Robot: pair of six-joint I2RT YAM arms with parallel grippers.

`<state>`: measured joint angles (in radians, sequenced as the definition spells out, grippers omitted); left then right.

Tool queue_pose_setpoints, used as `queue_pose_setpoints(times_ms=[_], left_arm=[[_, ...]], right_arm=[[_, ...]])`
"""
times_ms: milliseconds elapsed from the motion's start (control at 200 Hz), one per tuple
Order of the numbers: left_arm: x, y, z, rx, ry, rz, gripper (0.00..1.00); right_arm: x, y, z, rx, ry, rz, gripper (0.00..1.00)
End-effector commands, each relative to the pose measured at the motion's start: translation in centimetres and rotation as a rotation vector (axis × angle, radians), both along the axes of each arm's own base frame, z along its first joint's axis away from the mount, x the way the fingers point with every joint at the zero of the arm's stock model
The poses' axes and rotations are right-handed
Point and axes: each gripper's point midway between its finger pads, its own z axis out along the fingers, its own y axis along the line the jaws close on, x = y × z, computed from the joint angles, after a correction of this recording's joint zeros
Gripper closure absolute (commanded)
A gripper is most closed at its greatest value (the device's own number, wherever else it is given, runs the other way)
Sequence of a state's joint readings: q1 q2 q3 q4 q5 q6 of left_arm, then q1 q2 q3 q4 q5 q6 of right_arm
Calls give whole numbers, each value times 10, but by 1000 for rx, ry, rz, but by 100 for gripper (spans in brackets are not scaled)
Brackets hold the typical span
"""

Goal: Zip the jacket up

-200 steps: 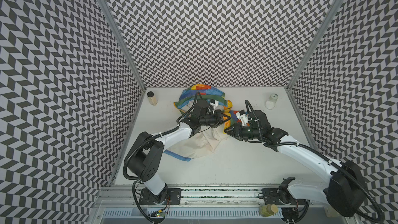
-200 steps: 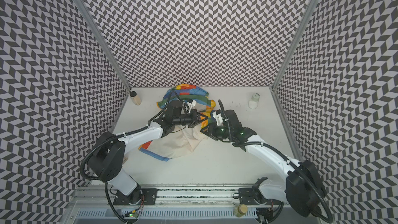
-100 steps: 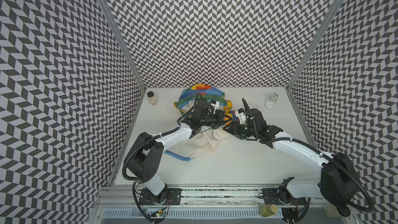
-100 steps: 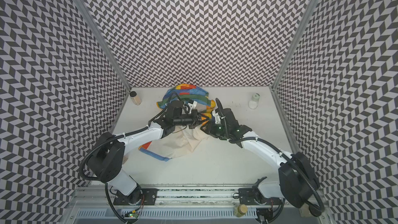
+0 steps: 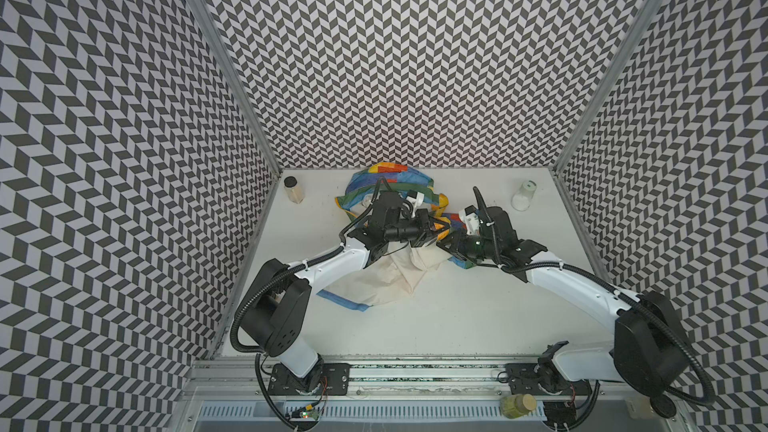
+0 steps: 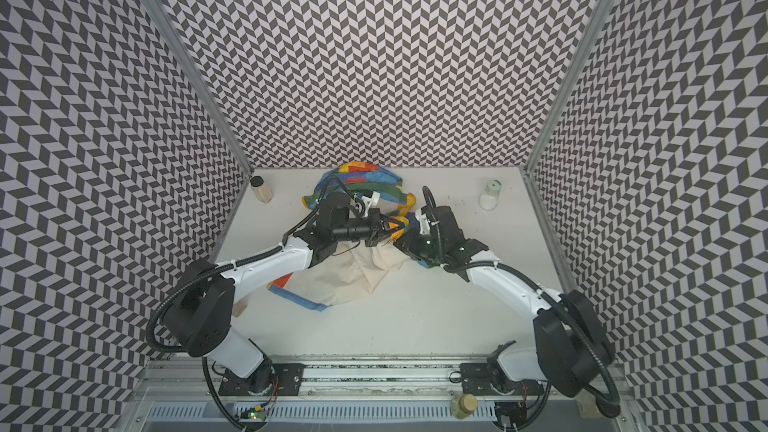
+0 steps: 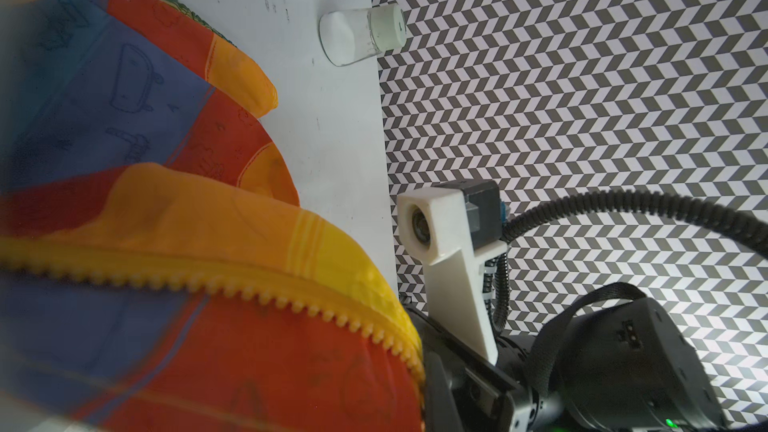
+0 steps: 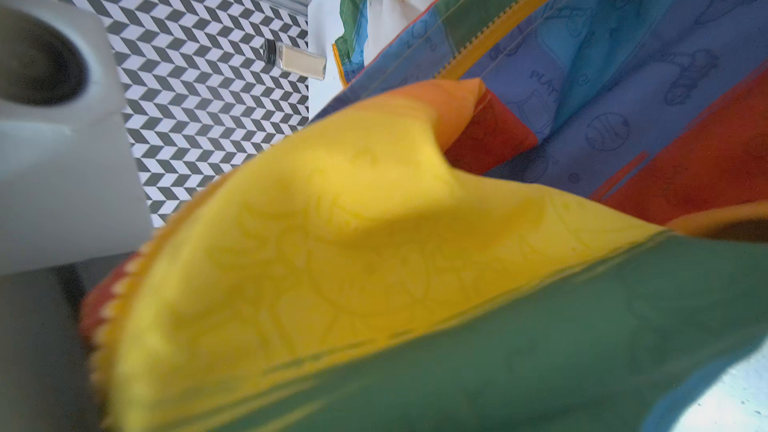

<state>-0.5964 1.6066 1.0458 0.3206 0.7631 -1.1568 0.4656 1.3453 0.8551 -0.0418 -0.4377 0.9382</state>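
Zipper strip (image 7: 291, 303) spans roughly 9-to-3; left gripper (image 5: 438, 227) jaws pinched tight on jacket (image 5: 388, 178) edge, right gripper (image 5: 449, 241) just at its 3 o'clock, jaws hidden, I can't tell.

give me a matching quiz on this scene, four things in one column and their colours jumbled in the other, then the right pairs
Things
1. jacket lining
2. zipper teeth
3. lid of the jar on the left arm's side
4. lid of the jar on the right arm's side

Colours
A. black
B. cream
C. pale green
D. yellow

Pairs: 1-B; 2-D; 3-A; 4-C
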Motion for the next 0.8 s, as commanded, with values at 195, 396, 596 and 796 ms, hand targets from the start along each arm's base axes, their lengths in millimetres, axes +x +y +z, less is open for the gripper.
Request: queue_pose_setpoints(times_ms=[195, 396, 596, 796], left_arm=[[-3, -1, 23, -17, -54, -11, 100], [0, -3, 24, -14, -46, -11, 100], [-2, -4, 31, -27, -39, -24, 100], [-3, -8, 38, -38, -6, -60, 100]], right_arm=[[-15, -14, 31, 58, -101, -4, 75], [-20, -11, 39, 22, -147, 47, 77], [-22, -4, 47, -38, -235, 130, 77], [-28, -8, 63, -109, -382, 183, 67]])
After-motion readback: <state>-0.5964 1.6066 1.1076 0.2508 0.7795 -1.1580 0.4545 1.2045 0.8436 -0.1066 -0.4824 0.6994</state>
